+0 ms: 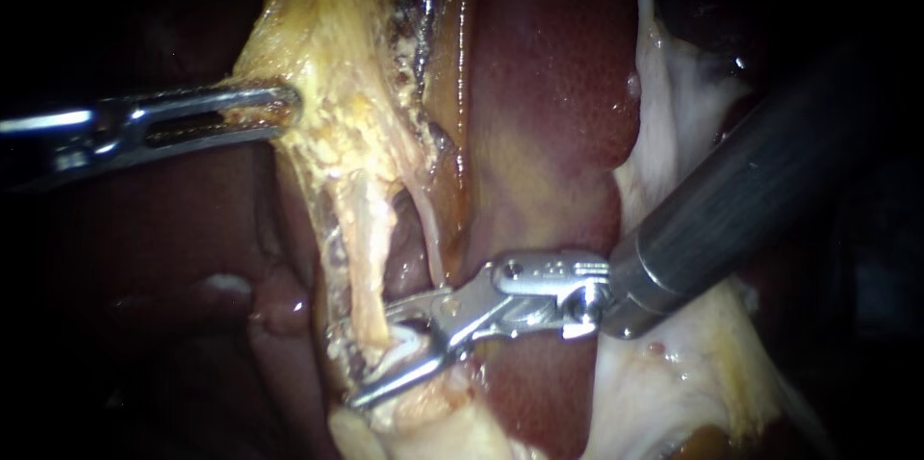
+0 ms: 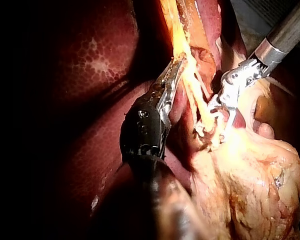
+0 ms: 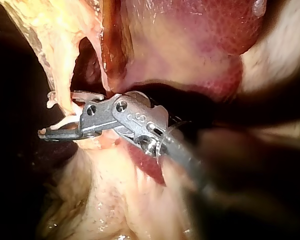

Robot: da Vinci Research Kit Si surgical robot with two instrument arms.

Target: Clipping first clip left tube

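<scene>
The right tool (image 1: pixel 377 356) stands partly open, with the left tube (image 1: pixel 371 239) running down between its jaws; the left tool (image 1: pixel 287 104) is clamped on yellow tissue (image 1: pixel 337 46) beyond it

Darkness rings every view. A strong light falls only on the middle, where the wet, dark red liver (image 1: pixel 549 85) fills the backdrop and glistens. In the left wrist view a small patch of pale grey surface (image 2: pixel 250 15) shows beyond the liver.

My endoscope looks closely at the glossy dark-red liver (image 1: pixel 549 85); both wrist cameras, nearer, share its pale-yellow stringy tube (image 1: pixel 371 248).
</scene>
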